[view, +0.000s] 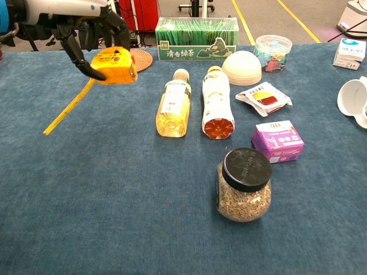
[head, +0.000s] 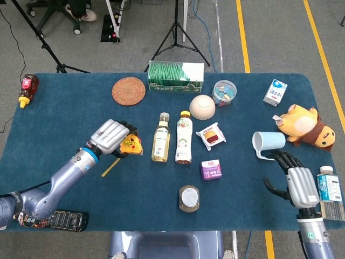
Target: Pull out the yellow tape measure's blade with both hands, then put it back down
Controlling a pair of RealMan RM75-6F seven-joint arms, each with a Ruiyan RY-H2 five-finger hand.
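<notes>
A dark blue cloth covers the counter [head: 64, 108], which stands on a grey floor [head: 269, 32] crossed by yellow lines, with black tripod legs [head: 178, 32] at the far side. The left robot hand [head: 111, 137] grips the yellow tape measure [view: 114, 65] above the cloth left of two lying bottles [head: 172, 137], its blade [view: 69, 107] trailing down-left. The right robot hand [head: 294, 181] hovers empty, fingers spread, near a blue cup [head: 268, 143].

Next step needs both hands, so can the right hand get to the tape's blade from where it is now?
Probably, with a long reach: the right hand is open across the table, the blade hangs free below the left hand, but bottles stand between.
</notes>
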